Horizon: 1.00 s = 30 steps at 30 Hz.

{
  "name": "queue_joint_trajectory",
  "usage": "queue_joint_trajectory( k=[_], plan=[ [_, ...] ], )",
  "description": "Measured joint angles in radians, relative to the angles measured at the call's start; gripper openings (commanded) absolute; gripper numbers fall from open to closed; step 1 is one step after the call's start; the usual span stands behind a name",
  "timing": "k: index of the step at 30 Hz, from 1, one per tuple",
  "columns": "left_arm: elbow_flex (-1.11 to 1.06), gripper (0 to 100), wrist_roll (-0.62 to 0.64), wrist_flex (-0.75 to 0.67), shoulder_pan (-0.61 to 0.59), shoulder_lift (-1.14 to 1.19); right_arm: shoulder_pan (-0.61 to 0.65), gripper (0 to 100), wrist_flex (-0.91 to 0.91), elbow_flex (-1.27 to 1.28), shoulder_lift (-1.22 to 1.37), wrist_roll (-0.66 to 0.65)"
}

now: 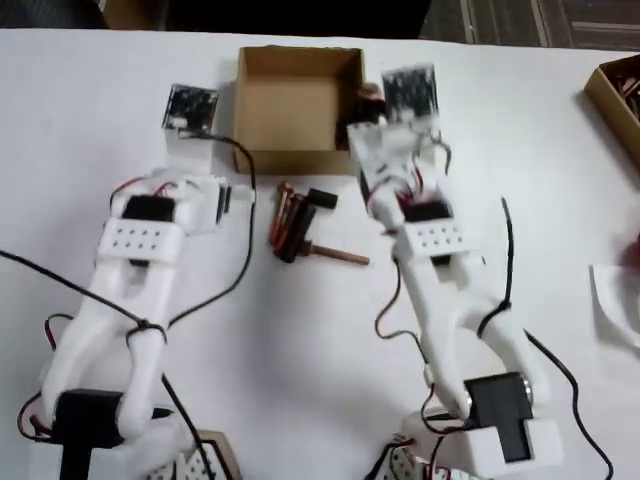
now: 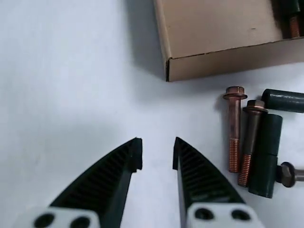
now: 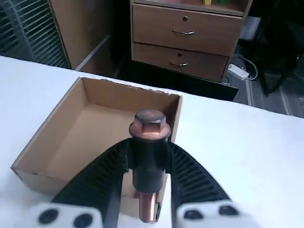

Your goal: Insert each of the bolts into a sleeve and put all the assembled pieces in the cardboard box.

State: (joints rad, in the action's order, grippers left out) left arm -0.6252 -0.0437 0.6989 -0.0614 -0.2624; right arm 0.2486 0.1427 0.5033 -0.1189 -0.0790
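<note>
Your right claw (image 3: 148, 148) grips the black cylindrical sleeve (image 3: 148, 164), long axis upright, copper hex-head bolt (image 3: 150, 126) seated head-up; the open brown cardboard box (image 3: 128, 97) lies just ahead of and below it.

Table top (image 1: 300, 380) was plain white, evenly lit, with soft shadows only. Past its far edge I saw a wooden drawer unit (image 3: 190, 42): two drawers, each with a curved metal handle (image 3: 183, 33) and a small lock above it. A tall wooden panel (image 3: 76, 28) stood beside it. The floor (image 1: 500, 20) was grey wood-look planks. A white plug and cable (image 3: 236, 71) lay near the drawers.
</note>
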Motion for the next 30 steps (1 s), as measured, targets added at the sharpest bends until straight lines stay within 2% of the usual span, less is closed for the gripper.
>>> queue_joint_trajectory(
  k=[5, 10, 14, 21, 24, 30],
  plan=[
    [-0.097, 13, 0.000, -0.117, 0.003, 0.000, 0.008, 2.0, 0.087, -0.038, 0.092, 0.123],
    [-0.204, 13, 0.000, -0.256, -0.011, 0.000, 0.005, 1.9, 0.192, -0.226, 0.224, 0.144],
    [-0.258, 13, 0.000, -0.339, -0.046, 0.000, 0.005, 2.0, 0.430, -0.522, 0.391, 0.147],
    [-0.292, 13, 0.000, -0.365, -0.075, -0.002, 0.009, 2.0, 0.870, -1.172, 0.736, 0.149],
    [-0.292, 13, 0.000, -0.367, -0.074, -0.002, 0.012, 2.0, 0.947, -1.453, 0.875, 0.150],
    [-0.298, 13, 0.000, -0.368, -0.074, -0.002, 0.031, 2.0, 0.934, -1.850, 1.119, 0.150]
  ],
)
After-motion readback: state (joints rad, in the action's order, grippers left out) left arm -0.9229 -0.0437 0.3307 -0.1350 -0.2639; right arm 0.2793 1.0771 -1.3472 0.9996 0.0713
